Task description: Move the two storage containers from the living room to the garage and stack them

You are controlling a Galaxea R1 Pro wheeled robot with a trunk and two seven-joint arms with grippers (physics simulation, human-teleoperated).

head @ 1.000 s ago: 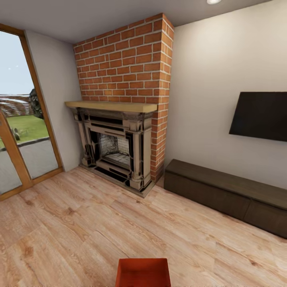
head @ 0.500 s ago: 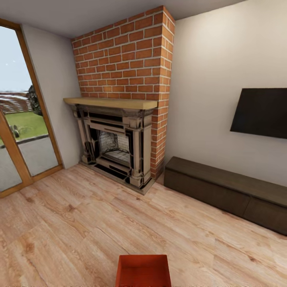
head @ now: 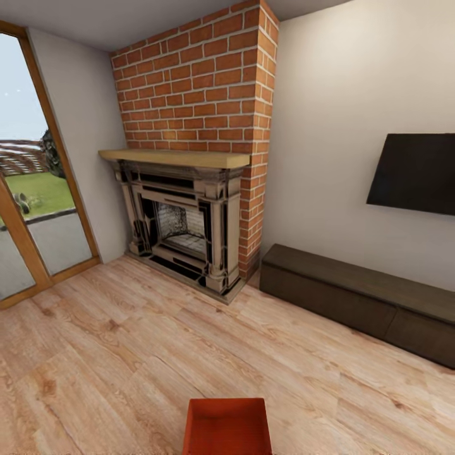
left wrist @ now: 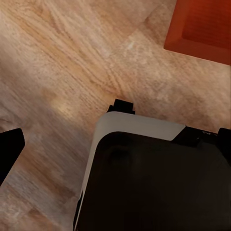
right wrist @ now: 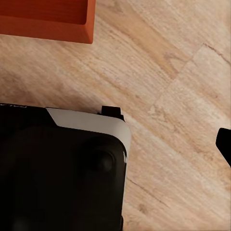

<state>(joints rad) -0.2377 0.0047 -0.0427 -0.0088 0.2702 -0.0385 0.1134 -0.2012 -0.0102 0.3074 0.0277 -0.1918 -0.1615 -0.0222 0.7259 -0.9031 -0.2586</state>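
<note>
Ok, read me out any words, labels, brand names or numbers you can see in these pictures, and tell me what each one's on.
There is no readable text in any of the views.
The black wall TV has a blank screen with no logo showing.
The orange-red storage container has plain walls with no label.
The brick fireplace, the low dark-brown bench and the wood-plank floor carry no writing.

One storage container (head: 227, 426) visible: orange-red rectangular tub, open top, thin straight walls, upright and flat on the living room's wood-plank floor (head: 126, 354). Left wrist view catches a corner (left wrist: 204, 26), ribbed inside; right wrist view catches another corner (right wrist: 45, 19).
</note>
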